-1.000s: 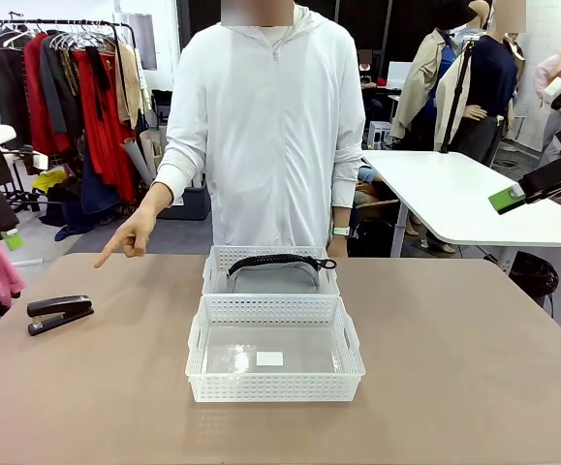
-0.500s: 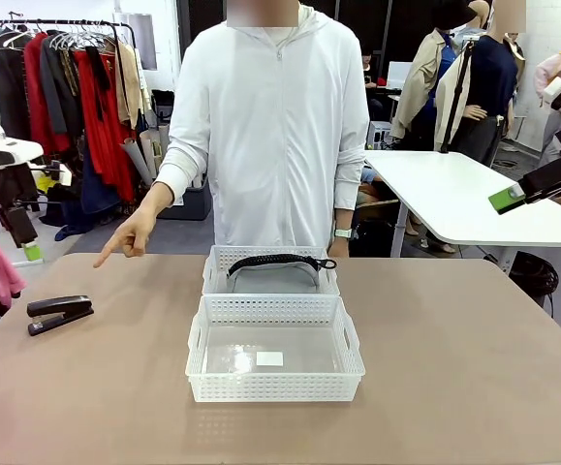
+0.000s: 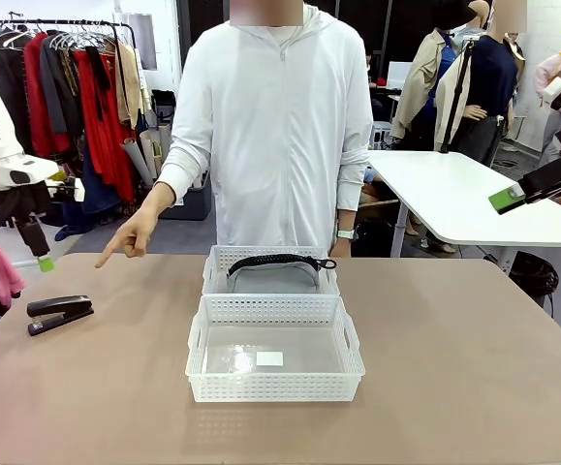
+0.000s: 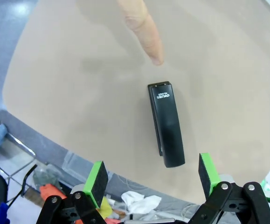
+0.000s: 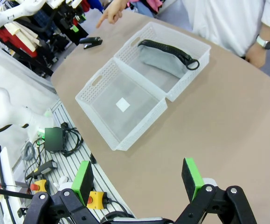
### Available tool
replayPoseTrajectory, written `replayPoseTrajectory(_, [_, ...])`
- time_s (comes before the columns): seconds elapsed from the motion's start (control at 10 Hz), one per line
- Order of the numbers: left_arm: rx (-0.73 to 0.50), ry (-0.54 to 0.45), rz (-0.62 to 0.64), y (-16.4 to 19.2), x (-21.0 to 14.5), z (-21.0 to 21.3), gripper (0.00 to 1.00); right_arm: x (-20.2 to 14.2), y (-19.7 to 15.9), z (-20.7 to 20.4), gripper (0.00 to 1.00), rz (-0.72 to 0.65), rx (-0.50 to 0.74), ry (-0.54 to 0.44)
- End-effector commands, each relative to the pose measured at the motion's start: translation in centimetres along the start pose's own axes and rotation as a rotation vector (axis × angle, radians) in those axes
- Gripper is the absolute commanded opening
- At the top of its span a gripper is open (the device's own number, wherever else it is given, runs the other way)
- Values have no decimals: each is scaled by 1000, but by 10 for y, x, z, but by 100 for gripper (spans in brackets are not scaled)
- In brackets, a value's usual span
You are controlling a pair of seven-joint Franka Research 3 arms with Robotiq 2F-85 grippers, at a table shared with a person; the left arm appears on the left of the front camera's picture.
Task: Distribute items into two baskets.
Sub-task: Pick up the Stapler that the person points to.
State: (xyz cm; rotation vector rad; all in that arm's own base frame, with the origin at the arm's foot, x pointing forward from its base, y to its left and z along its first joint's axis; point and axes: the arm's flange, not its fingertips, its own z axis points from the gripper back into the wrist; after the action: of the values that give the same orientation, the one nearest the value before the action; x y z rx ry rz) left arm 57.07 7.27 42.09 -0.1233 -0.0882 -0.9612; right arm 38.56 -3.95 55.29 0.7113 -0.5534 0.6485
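The black stapler (image 3: pixel 59 313) lies on the table's left side; in the left wrist view the stapler (image 4: pixel 166 123) is below and between my open pads. My left gripper (image 3: pixel 40 254) hangs above and slightly behind it, open (image 4: pixel 151 177) and holding nothing. The person's hand (image 3: pixel 125 239) points a finger (image 4: pixel 144 30) at the stapler. Two white baskets stand end to end mid-table. The near basket (image 3: pixel 275 387) holds nothing. In the far basket (image 3: pixel 220 257) lies the grey pouch (image 3: pixel 272 279). My right gripper (image 5: pixel 137 179) is open, high off the table's right side.
The person in white stands at the far edge behind the baskets. A clothes rack (image 3: pixel 77 77) stands behind my left arm, and a white table (image 3: pixel 454 194) at the back right. Bare tabletop lies on both sides of the baskets.
My left arm has come in from the left edge and moved right and down, to above the stapler. The stapler, the baskets and the pointing hand stayed put.
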Motion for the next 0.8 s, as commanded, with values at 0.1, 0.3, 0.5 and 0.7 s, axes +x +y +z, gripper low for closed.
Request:
replayPoseTrajectory(0.1, [-8,-21,-35,7,-5,-17,100,-1,0,0,100,0,-4,-3])
replayPoseTrajectory(0.3, [-31,-18,-33,4,-4,-28,100,-1,0,0,100,0,-4,-3])
replayPoseTrajectory(0.5, [-43,-19,-28,0,-5,-37,100,-1,0,0,100,0,-4,-3])
replayPoseTrajectory(0.7, [-73,-17,-8,-3,-4,-47,100,-1,0,0,100,0,-4,-3])
